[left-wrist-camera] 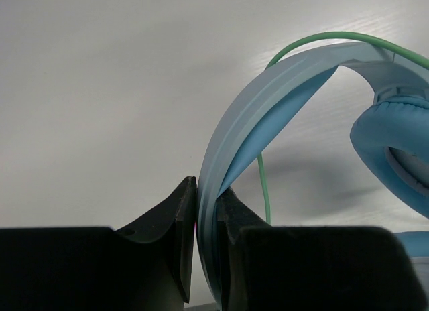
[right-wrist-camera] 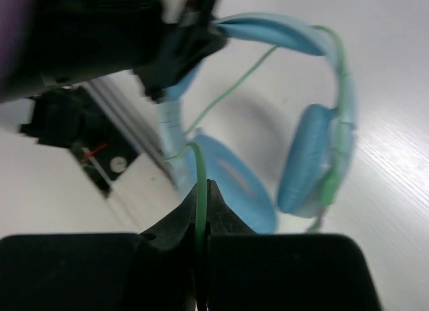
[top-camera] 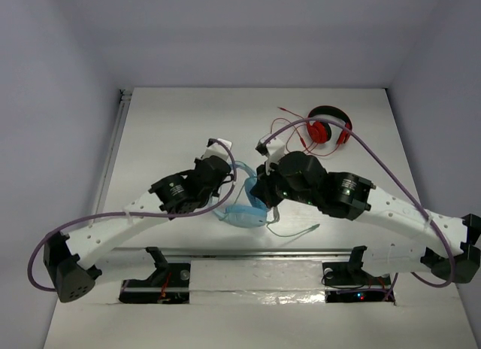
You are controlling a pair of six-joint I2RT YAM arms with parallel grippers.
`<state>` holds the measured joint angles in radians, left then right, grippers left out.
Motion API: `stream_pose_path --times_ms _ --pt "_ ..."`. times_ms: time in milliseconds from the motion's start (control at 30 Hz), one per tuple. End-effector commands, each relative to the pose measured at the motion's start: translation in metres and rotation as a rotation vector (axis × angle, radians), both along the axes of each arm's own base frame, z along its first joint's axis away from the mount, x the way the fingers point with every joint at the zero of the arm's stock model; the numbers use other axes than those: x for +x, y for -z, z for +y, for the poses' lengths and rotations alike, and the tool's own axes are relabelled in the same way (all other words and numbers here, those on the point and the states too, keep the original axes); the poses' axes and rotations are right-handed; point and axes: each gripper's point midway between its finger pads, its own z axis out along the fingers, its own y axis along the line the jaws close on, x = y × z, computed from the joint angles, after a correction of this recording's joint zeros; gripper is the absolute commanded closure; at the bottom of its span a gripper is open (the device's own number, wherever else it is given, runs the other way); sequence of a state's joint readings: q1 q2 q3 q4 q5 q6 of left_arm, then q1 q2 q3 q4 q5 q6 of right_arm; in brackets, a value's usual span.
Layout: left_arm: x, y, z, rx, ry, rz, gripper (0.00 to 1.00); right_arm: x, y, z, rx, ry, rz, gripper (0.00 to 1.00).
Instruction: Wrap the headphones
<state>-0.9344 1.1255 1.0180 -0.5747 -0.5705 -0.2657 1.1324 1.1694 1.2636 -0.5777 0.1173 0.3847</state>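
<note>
Headphones (top-camera: 242, 212) sat mid-surface btwn both arms. Left fingers (left-wrist-camera: 188, 214) were clamped on the headband (left-wrist-camera: 268, 103), right fingers (right-wrist-camera: 218, 217) pinched shut on the green cable (right-wrist-camera: 201, 170). Risk: a hard pull could slip the thin cable free or snag it.

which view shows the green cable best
The right wrist view: the cable rises from the right gripper's shut fingers toward the headphones. The left wrist view shows only a stretch arcing over the headband, which the left gripper pinches. The top view shows just a thin loose end on the table.
</note>
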Motion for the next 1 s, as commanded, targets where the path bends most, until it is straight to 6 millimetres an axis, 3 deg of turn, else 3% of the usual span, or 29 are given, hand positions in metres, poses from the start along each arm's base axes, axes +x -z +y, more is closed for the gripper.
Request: stream_pose_path --times_ms 0,333,533,600,700,767,967 --pt "-0.013 -0.025 -0.01 -0.202 0.045 -0.036 1.0 0.03 -0.013 -0.025 -0.081 0.153 -0.13 1.0" --pt "-0.032 -0.048 -0.022 -0.32 0.179 -0.037 1.0 0.082 -0.007 -0.081 -0.167 0.484 -0.234 1.0" --pt "-0.04 -0.071 -0.036 -0.404 0.276 -0.036 1.0 0.112 -0.001 -0.11 -0.185 0.624 -0.256 0.77" --pt "-0.04 -0.084 -0.034 -0.432 0.278 -0.062 1.0 0.115 0.001 -0.111 -0.163 0.616 -0.245 0.76" --pt "-0.04 -0.099 -0.035 -0.472 0.292 -0.087 1.0 0.11 0.01 -0.098 -0.102 0.548 -0.21 0.78" --pt "-0.039 -0.107 -0.033 -0.483 0.281 -0.103 1.0 0.105 0.017 -0.092 -0.065 0.524 -0.18 0.84" --pt "-0.053 -0.142 -0.051 -0.602 0.408 -0.123 1.0 0.102 0.038 -0.085 -0.027 0.508 -0.134 0.91"
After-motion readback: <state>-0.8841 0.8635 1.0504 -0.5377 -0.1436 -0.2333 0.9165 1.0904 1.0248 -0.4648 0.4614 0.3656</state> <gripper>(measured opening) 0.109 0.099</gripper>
